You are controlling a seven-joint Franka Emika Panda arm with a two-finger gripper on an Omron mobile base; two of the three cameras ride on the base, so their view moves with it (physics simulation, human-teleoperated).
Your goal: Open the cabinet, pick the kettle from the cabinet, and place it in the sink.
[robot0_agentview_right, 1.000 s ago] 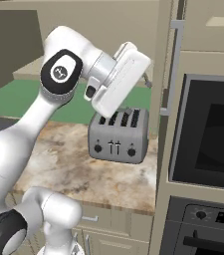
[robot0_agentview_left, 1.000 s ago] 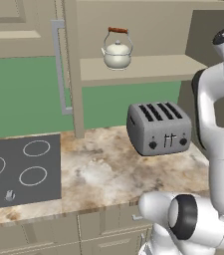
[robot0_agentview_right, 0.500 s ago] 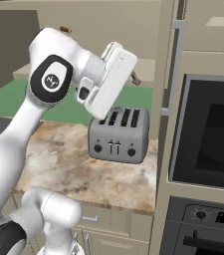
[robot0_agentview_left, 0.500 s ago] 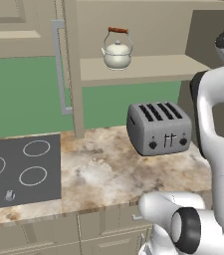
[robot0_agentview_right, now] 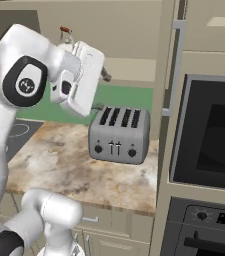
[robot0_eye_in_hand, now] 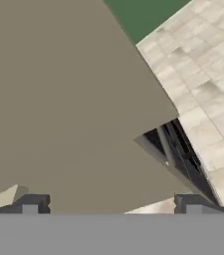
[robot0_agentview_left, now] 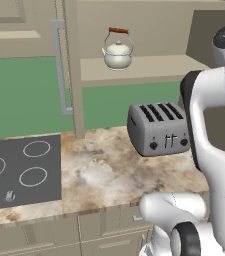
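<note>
Since the earlier frames we are swinging the hand back, away from the open cabinet [robot0_agentview_left: 134,30], the gripper [robot0_eye_in_hand: 111,201] with its fingers spread wide and holding nothing. The kettle [robot0_agentview_left: 118,51] is sitting upright on the cabinet shelf, above and behind the toaster [robot0_agentview_left: 158,128]. We are judging it rigid, smooth and likely slippery on its round body, so we are favouring the wooden bar of its arched handle.
</note>
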